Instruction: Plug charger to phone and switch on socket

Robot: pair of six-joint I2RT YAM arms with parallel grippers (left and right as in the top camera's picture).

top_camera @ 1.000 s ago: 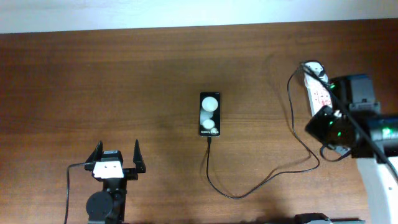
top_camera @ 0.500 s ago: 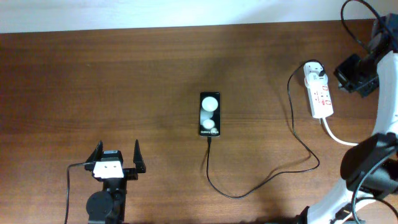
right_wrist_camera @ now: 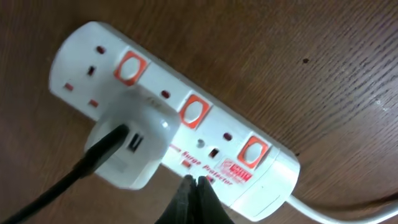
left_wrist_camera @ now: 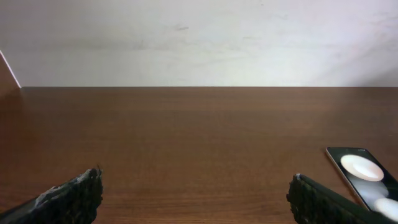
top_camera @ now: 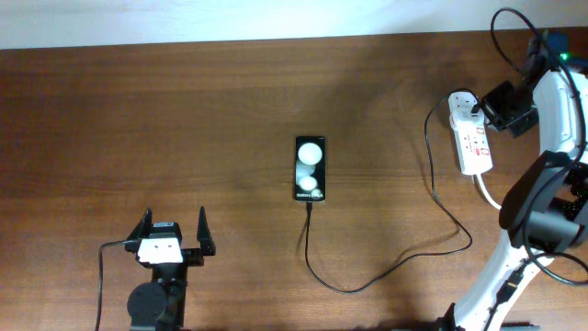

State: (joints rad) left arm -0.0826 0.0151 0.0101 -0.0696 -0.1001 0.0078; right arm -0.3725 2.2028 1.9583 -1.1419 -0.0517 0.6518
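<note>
The black phone (top_camera: pixel 310 168) lies face up mid-table, and its edge shows in the left wrist view (left_wrist_camera: pixel 364 180). The charger's thin black cable (top_camera: pixel 386 273) runs from the phone's near end in a loop to the white adapter (top_camera: pixel 464 103), which sits plugged into the white socket strip (top_camera: pixel 473 142). In the right wrist view the adapter (right_wrist_camera: pixel 134 149) sits on the strip (right_wrist_camera: pixel 249 155). My right gripper (right_wrist_camera: pixel 194 182) is shut and empty, its tips at the strip's edge beside small red switches; overhead it (top_camera: pixel 491 108) is by the strip's far end. My left gripper (top_camera: pixel 171 232) is open and empty.
The strip's thick white cord (top_camera: pixel 487 188) runs toward the right arm's base. The right arm's black cables (top_camera: pixel 514 23) arch near the far right edge. A white wall (left_wrist_camera: pixel 199 37) borders the table's far side.
The right arm swung from the near side of the strip up to the far right, uncovering the strip, then came back left to the strip's far end. The left arm, phone and cable have not moved.
</note>
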